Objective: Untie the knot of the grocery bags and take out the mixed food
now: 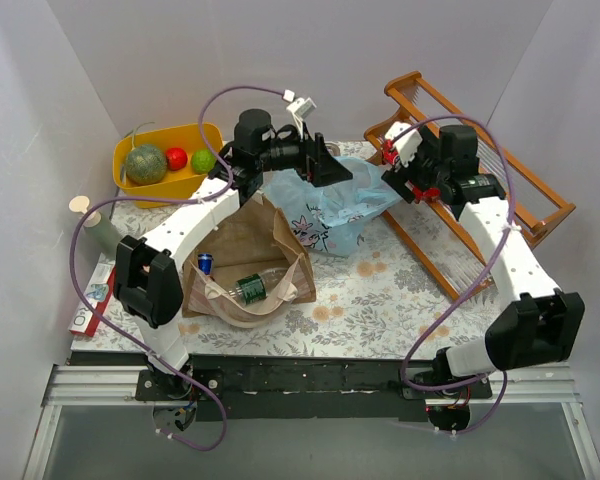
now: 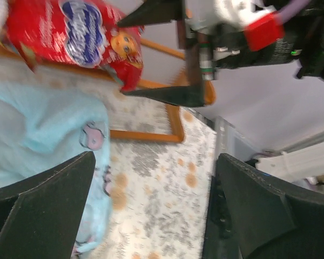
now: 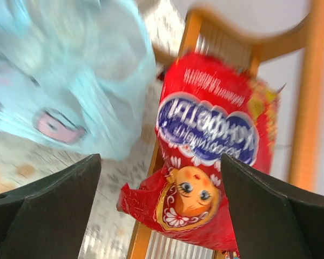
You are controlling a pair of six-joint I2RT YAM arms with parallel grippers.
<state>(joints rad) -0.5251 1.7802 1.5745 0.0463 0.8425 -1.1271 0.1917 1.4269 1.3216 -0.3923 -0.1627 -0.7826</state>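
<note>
Now, bottle [image 1: 252, 288] and can [image 1: 206, 262] in brown paper bag [image 1: 245, 235]; left hand [image 2: 155, 159] and right hand [image 3: 160, 159] both agape.

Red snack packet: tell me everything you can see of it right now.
The red snack packet is a glossy, crinkled, foil-like pouch, red with a blue-and-white oval logo and a cartoon child's face near its lower end. It looks puffed and unopened. It is out of the bags, tilted against the wooden rack rail, beside the light blue plastic bag. The right gripper faces it, open, fingers apart; whether either touches it is unclear.
</note>
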